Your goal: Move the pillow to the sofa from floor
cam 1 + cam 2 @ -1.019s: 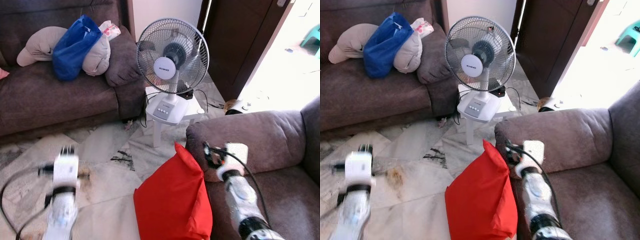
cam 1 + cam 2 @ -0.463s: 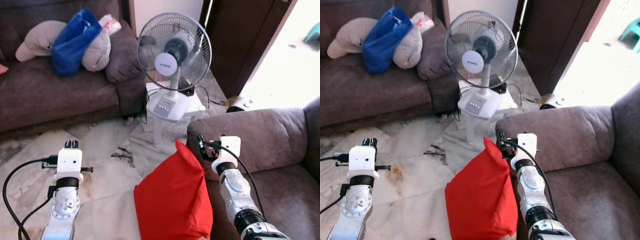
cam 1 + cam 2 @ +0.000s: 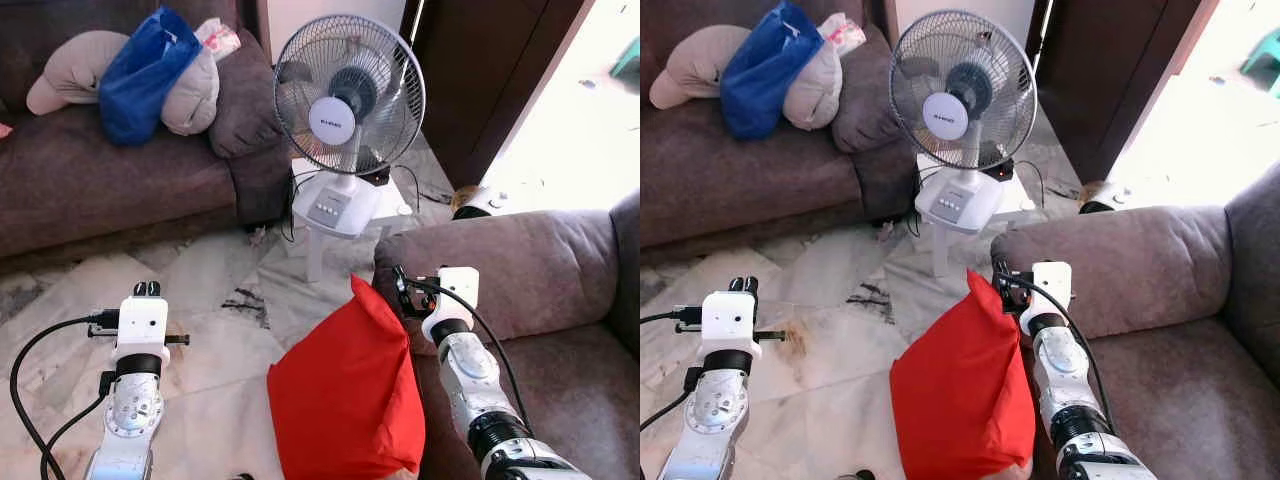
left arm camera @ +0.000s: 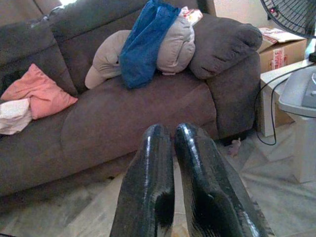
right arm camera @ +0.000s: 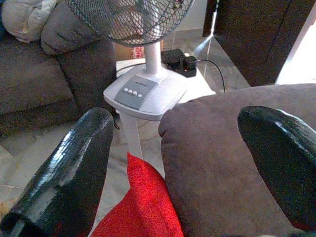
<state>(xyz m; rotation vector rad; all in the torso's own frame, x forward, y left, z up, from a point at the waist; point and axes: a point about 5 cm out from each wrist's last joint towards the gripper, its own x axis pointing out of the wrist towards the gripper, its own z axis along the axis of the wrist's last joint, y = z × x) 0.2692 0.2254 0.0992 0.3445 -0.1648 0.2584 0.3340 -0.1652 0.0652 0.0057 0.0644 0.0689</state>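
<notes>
We are reaching for the red pillow (image 3: 348,395), not yet gripped.

Head view: it stands on the floor (image 3: 215,300) against the sofa (image 3: 530,270), right gripper (image 3: 402,296) near its top corner. Left wrist: left gripper (image 4: 173,143) fingers closed, empty. Right wrist: fingers spread over the corner; next we lower and close.

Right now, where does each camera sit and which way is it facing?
Head stereo pair: looks forward and down at the red pillow leaning on the armchair; both silver arms show.
Left wrist: along the shut left claw toward the brown sofa.
Right wrist: along the open right claw over the armchair's arm.
Shared: the white fan shows in all.
</notes>
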